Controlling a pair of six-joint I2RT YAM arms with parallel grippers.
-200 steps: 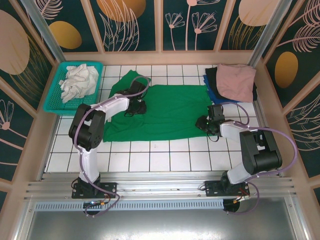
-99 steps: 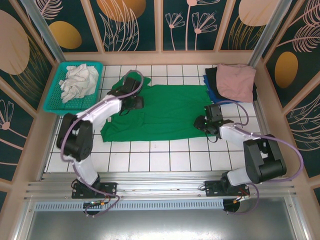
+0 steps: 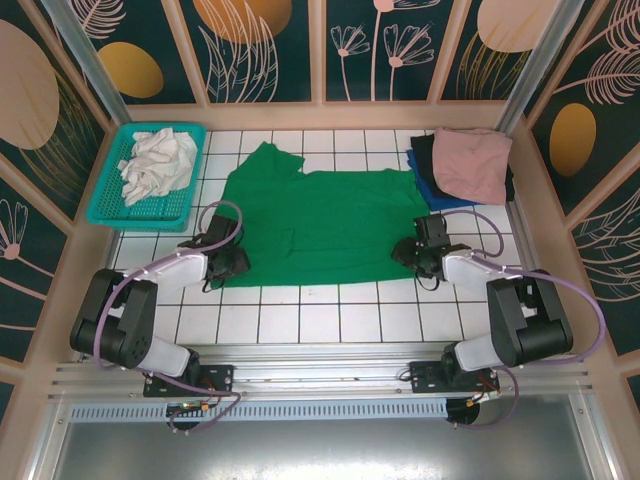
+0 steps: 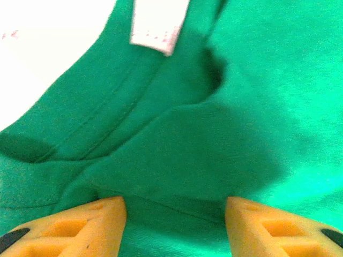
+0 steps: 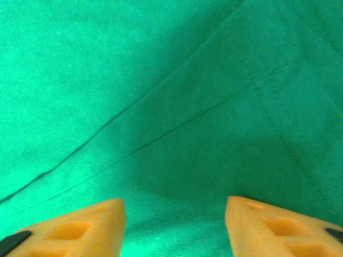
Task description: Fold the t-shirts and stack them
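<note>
White tiles cover the table [image 3: 340, 310], which is walled by panels painted with leaves. At the far left a teal basket [image 3: 140, 221] is set, with crumpled white cloth [image 3: 155, 165] lying in it. Just right of it the green t-shirt [image 3: 320, 225] is spread flat in mid-table, its long axis running from left to right.

The left gripper [image 3: 232, 262] is lowered at the shirt's near left corner. In the left wrist view its jaws are seen parted [image 4: 172, 209], nothing pinched, with the neckline [image 4: 107, 107] and its white label [image 4: 159, 27] lying just ahead.

The right gripper [image 3: 410, 250] is placed at the opposite end, touching the shirt's right edge. Its jaws are likewise spread apart [image 5: 174, 206] over stitched green cloth, none of it clamped.

At the far right a folded pile is kept: a pink shirt [image 3: 472, 162] on top, black [image 3: 422, 152] and blue [image 3: 432, 195] beneath.

Each end of the shirt is judged nearest to its own arm, so a fold along that axis would call for both ends to be gripped together.
</note>
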